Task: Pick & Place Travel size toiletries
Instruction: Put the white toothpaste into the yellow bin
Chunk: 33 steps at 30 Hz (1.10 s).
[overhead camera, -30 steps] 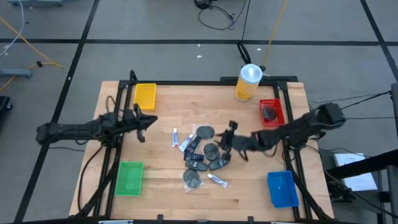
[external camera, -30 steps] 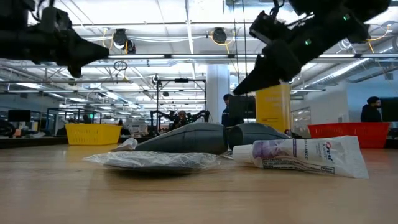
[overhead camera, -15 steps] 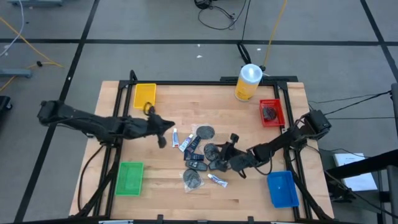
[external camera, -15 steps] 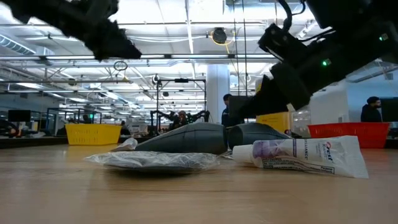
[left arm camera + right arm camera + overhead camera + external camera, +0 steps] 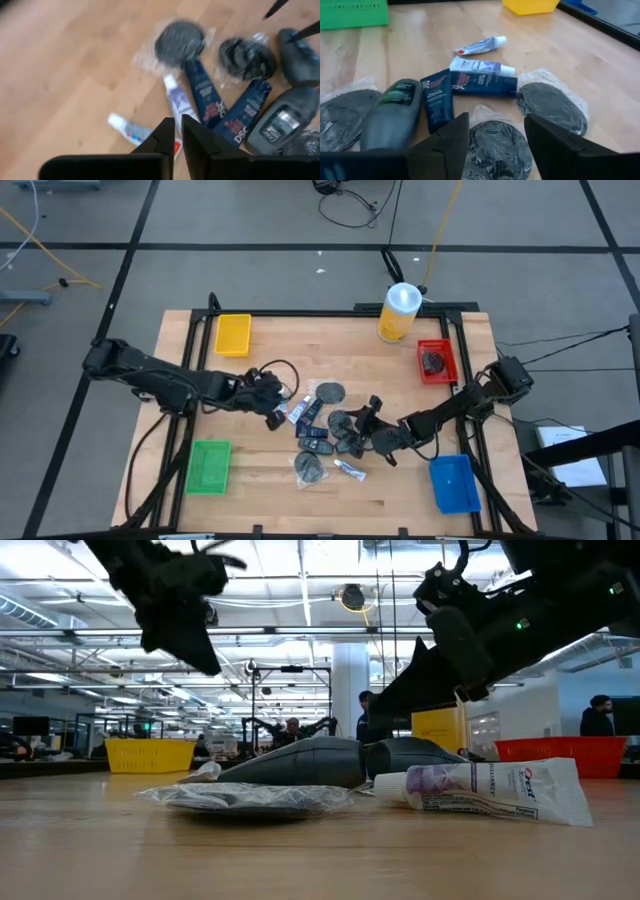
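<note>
Jaws: left (image 5: 178,131) narrow | right (image 5: 496,134) wide | wrapped disc (image 5: 496,146) between right fingers

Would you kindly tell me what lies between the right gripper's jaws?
In the right wrist view, a dark wrapped disc lies on the table between the open jaws of the right gripper.

The left gripper (image 5: 283,406) swung in from the worktop's left edge to the toiletry pile (image 5: 325,430); the right gripper (image 5: 368,416) lowered there.

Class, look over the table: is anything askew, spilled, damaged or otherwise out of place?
Nothing looks damaged or spilled. The toiletries lie in a loose, overlapping heap mid-table, while the green tray and blue tray hold nothing. Only the red tray holds a dark item.
</note>
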Motion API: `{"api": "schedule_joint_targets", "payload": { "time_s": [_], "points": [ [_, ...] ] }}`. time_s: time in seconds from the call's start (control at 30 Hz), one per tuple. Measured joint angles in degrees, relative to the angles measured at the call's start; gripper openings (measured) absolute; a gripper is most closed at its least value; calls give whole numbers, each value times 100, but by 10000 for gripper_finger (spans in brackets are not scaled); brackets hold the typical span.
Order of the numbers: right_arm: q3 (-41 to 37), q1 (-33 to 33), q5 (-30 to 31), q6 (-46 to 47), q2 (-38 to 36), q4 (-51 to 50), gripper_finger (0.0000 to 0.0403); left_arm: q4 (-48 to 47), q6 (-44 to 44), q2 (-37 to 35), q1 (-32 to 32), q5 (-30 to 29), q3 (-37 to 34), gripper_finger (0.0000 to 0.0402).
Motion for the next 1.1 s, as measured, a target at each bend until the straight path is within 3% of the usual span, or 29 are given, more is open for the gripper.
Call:
{"api": "schedule_joint_targets", "payload": {
  "time_s": [0.23, 0.47, 0.73, 1.1],
  "points": [
    [0, 0, -99, -64, 0, 39, 200, -39, -561, 572, 266, 788, 0, 155],
    [0, -5, -96, -231, 0, 163, 195, -211, -1451, 1159, 288, 295, 0, 257],
    [0, 2, -114, -221, 0, 250, 194, -745, -2617, 1393, 83, -763, -2, 273],
    [0, 38, -269, -99, 0, 255, 192, -131, -2460, 2138, 396, -413, -4, 273]
  ]
}}
